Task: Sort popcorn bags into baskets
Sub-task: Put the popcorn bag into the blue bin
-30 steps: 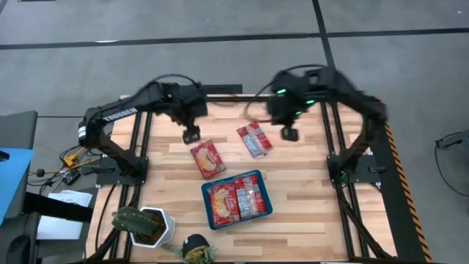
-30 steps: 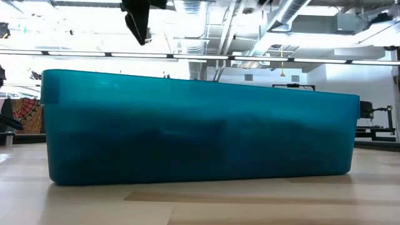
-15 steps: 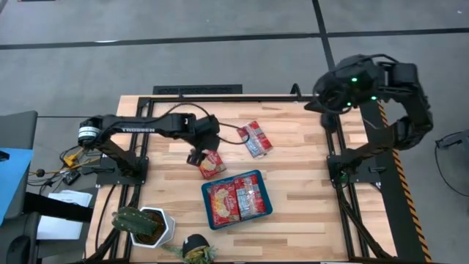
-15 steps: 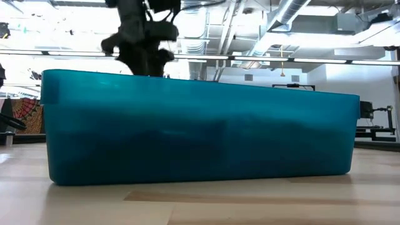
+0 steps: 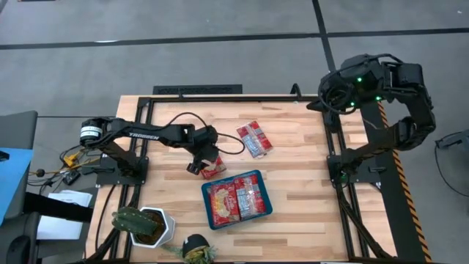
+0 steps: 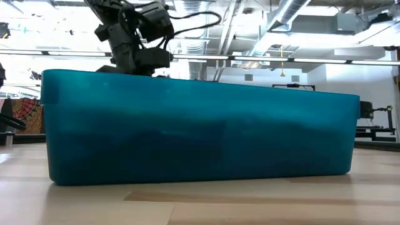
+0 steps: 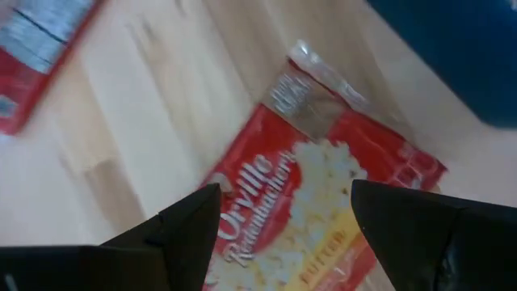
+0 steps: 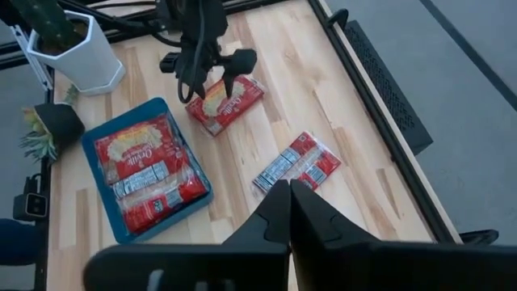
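Note:
A red popcorn bag (image 5: 214, 169) with a yellow picture lies flat on the wooden table just beyond the teal basket (image 5: 258, 178). My left gripper (image 5: 203, 162) hangs low over it, open, with one finger on each side of the bag (image 7: 311, 190); I see no touch. One more red packet lies flat farther toward the far edge. Two bags (image 8: 145, 174) lie inside the basket. My right gripper (image 8: 289, 206) is shut on nothing, high above the far right corner (image 5: 330, 94).
A white plant pot (image 5: 154, 226) with a cactus and a small dark pot (image 5: 196, 248) stand at the near left. In the low view the basket's wall (image 6: 200, 134) hides the table behind it; only the left arm's wrist (image 6: 134, 40) shows above it.
My left gripper has come down and toward the near edge, onto the bag beside the basket, rolling its wrist as it sank. My right arm has pulled up and away from the packets to the far right corner. The bags have not moved.

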Action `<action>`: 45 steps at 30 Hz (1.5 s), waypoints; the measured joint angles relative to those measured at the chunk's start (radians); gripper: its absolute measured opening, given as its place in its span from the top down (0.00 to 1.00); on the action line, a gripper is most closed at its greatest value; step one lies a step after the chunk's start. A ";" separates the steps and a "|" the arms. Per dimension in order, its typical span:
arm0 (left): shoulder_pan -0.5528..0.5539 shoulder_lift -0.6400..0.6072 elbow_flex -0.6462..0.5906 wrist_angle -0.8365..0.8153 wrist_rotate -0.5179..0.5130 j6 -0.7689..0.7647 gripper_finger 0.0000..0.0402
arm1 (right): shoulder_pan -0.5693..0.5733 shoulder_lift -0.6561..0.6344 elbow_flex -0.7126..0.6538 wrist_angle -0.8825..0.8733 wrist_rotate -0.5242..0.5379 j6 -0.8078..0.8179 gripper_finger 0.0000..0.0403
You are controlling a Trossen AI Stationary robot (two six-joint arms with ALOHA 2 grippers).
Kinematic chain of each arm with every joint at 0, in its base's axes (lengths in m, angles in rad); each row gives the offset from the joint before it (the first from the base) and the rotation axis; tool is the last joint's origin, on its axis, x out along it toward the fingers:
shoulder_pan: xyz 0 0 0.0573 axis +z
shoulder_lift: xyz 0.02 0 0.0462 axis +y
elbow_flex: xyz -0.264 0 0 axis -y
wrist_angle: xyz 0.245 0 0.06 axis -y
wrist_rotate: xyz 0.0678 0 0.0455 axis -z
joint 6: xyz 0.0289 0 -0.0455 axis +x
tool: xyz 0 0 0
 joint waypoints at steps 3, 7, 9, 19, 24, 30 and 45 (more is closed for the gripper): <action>0.000 0.029 -0.018 0.033 0.008 0.020 0.34 | 0.000 0.002 0.001 -0.001 0.000 0.004 0.93; 0.000 0.102 -0.029 0.051 0.017 0.031 0.34 | 0.000 0.007 0.001 0.001 -0.002 0.006 0.92; 0.001 0.136 -0.022 0.063 0.021 0.037 0.34 | 0.000 0.008 0.001 0.000 -0.003 0.006 0.92; -0.001 0.228 -0.010 0.038 0.055 -0.014 0.50 | 0.056 0.011 0.001 0.000 -0.004 0.008 0.96; -0.001 0.231 -0.010 0.042 0.033 -0.030 0.85 | 0.078 0.012 0.001 0.001 0.033 0.009 0.93; -0.001 0.223 0.004 0.022 0.014 -0.113 0.99 | 0.080 0.012 0.001 0.001 0.041 0.008 0.94; 0.000 0.122 0.246 -0.211 -0.147 -0.077 1.00 | 0.079 -0.032 0.001 0.000 0.043 -0.002 0.93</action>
